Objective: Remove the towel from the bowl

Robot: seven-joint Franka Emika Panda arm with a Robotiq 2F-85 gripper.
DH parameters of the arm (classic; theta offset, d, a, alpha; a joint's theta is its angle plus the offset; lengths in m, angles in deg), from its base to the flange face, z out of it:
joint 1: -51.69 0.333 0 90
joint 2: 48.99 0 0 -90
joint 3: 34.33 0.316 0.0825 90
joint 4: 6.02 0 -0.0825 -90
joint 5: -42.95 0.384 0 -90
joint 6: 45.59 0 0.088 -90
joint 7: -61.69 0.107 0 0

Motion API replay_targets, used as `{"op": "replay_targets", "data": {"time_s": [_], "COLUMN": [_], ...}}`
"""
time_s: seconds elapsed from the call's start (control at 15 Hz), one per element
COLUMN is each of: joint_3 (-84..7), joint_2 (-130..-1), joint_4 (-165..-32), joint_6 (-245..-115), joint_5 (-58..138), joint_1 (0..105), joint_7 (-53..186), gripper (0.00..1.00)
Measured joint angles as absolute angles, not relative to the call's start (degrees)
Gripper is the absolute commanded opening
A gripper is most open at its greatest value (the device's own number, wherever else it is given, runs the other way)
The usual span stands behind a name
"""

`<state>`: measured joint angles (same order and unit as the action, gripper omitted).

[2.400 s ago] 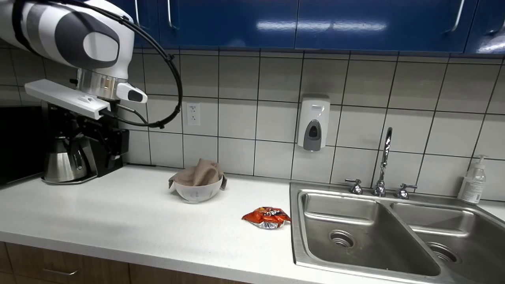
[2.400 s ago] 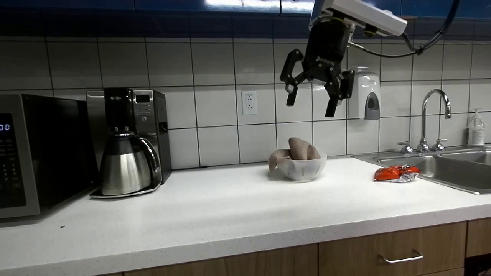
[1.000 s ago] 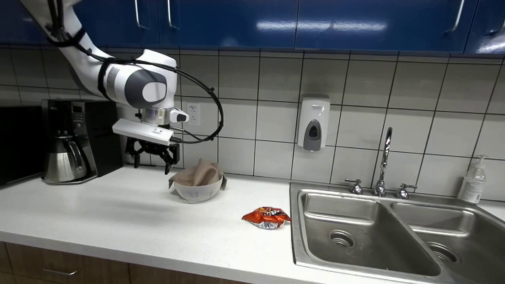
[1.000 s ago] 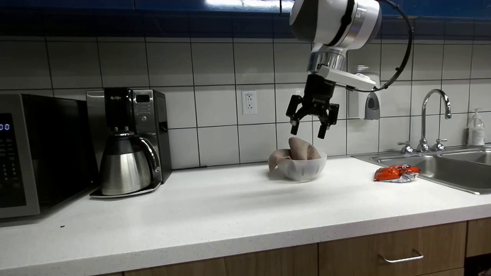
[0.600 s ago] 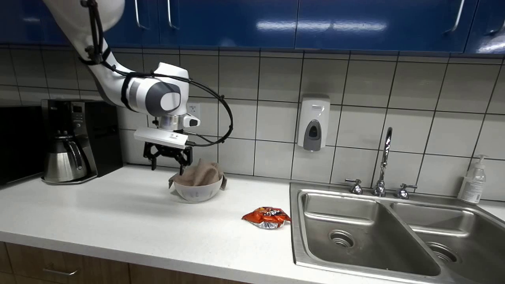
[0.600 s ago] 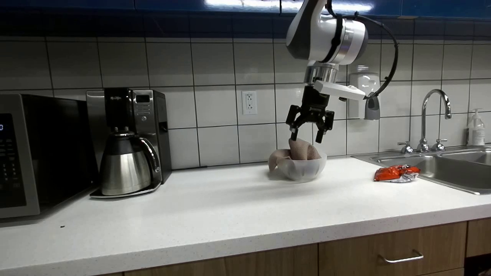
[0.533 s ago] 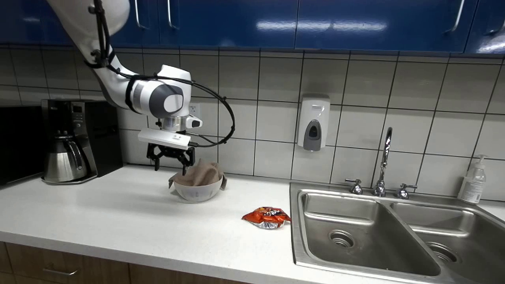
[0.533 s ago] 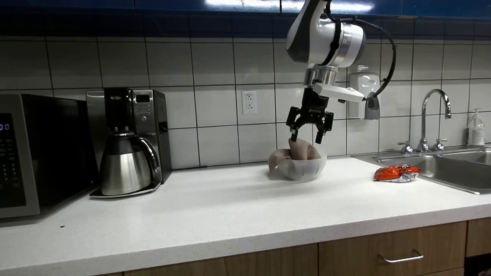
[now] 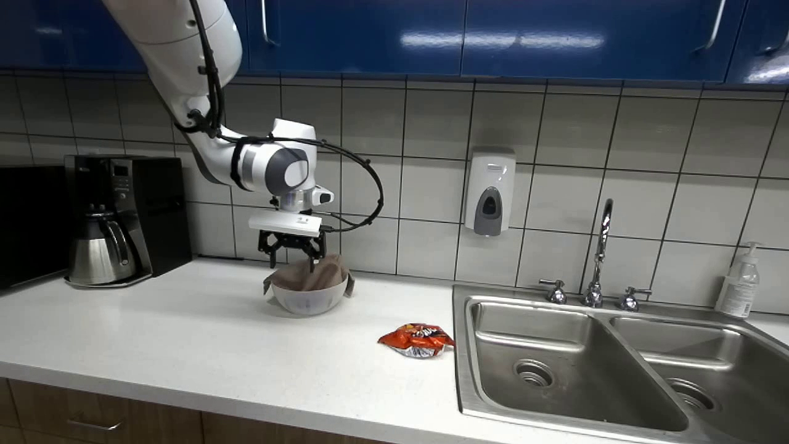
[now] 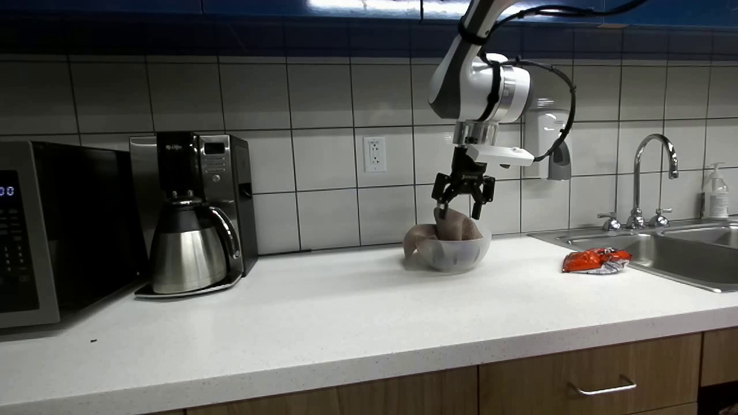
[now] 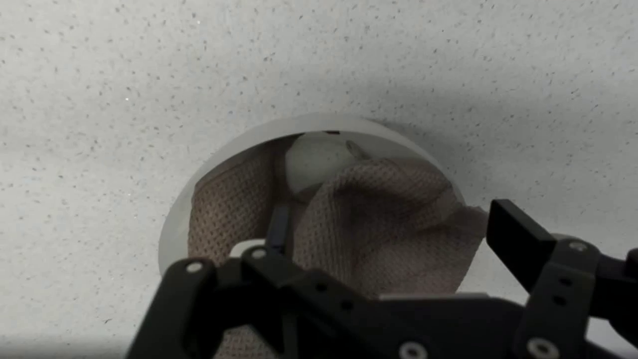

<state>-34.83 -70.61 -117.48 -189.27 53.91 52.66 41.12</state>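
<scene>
Pincer (image 10: 459,211): matte black, fingers spread, pointing down just above the bowl (image 10: 461,257); whether either touches the towel (image 11: 398,259) cannot be told. Towel: brown, coarse waffle-like weave, bunched inside the bowl, one fold rising to a peak, edges draped over the rim. Bowl: rounded, translucent white, upright on the pale speckled worktop (image 10: 288,317). Crinkled, glossy red-and-silver packet (image 9: 416,339) lies beside the steel double sink (image 9: 468,370).

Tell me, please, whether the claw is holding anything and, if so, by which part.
Nothing is held: the claw is open, its jaws well apart, and the towel sits ungripped in the bowl, partly hanging outside it.
</scene>
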Motion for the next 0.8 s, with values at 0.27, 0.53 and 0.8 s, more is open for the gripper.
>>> {"op": "replay_targets", "data": {"time_s": [0.27, 0.53, 0.8], "joint_3": [-34.7, -34.1, -34.0], "joint_2": [-74.5, -78.2, -82.1], "joint_4": [-112.5, -108.4, -104.5], "joint_6": [-189.3, -189.3, -189.3], "joint_5": [52.5, 51.8, 51.5], "joint_1": [52.2, 51.5, 51.0], "joint_7": [41.1, 41.1, 41.2], "gripper": [1.00, 1.00, 1.00]}}
